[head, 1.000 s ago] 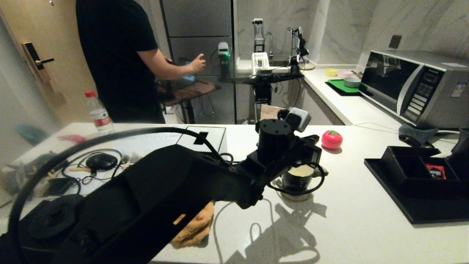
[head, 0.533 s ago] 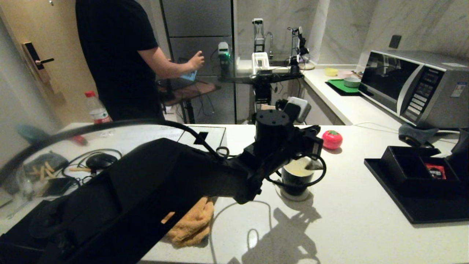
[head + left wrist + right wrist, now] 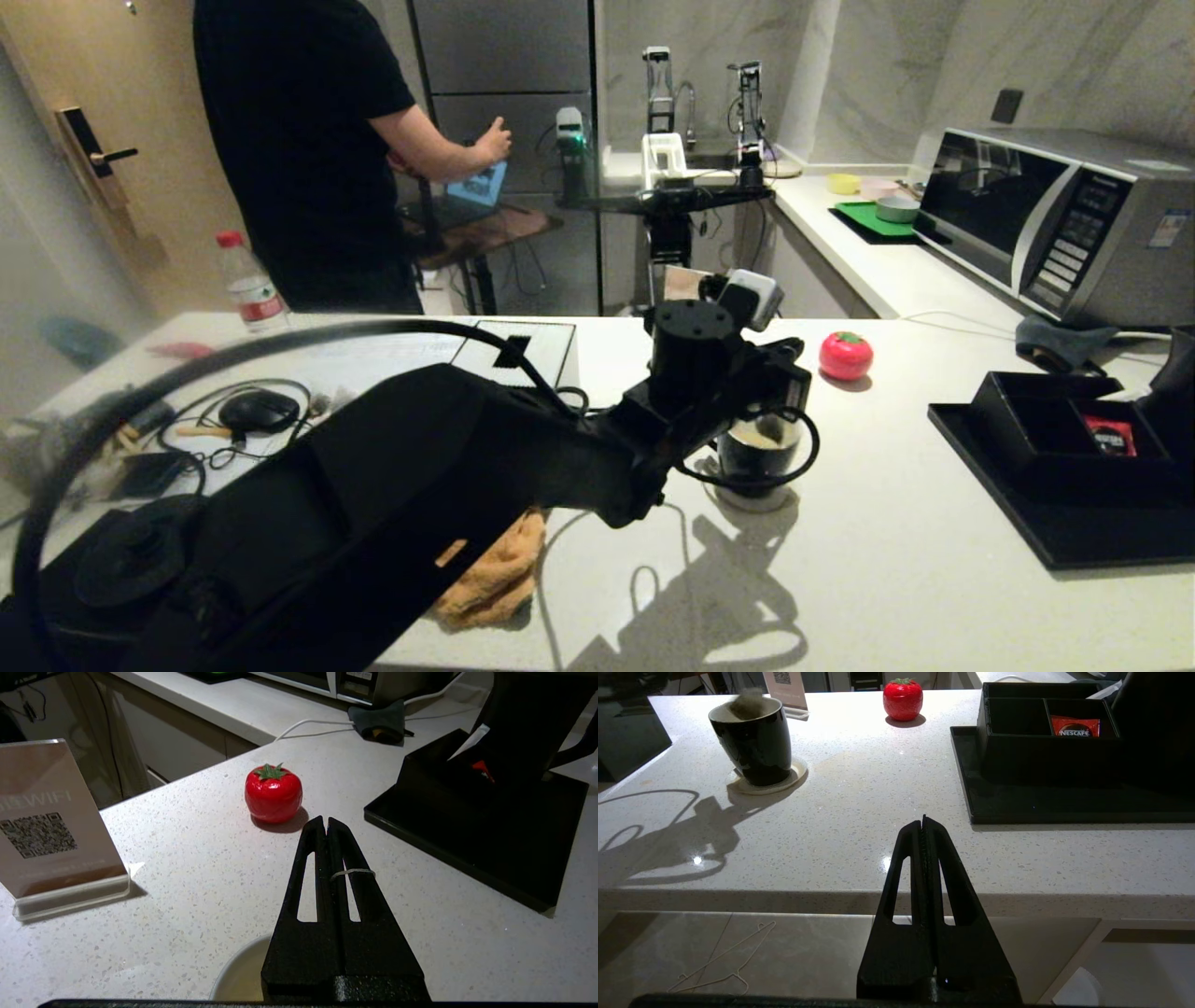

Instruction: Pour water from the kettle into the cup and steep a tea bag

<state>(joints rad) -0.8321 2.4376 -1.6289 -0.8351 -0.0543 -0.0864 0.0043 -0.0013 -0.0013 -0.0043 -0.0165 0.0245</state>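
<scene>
The cup (image 3: 754,459), a black mug with a white inside, stands on a white coaster and holds pale yellow water (image 3: 758,439). My left gripper (image 3: 325,821) hangs just above it, shut, with the tea bag's thin string (image 3: 352,872) looped over one finger. The tea bag (image 3: 746,702) dangles as a grey blur at the cup's (image 3: 756,742) rim. The black kettle (image 3: 523,718) stands behind the black box on the tray. My right gripper (image 3: 923,820) is shut and empty, parked low in front of the counter's edge.
A red tomato-shaped ornament (image 3: 845,356) sits just beyond the cup. A black tray (image 3: 1046,504) with a compartment box and a red sachet (image 3: 1109,436) lies at the right. An acrylic WIFI sign (image 3: 51,821), an orange cloth (image 3: 495,579), a microwave (image 3: 1055,219) and a person (image 3: 299,149) are also there.
My left gripper rose a little above the cup and has come back down, the tea bag going with it. The person's hand has shifted at the back.
</scene>
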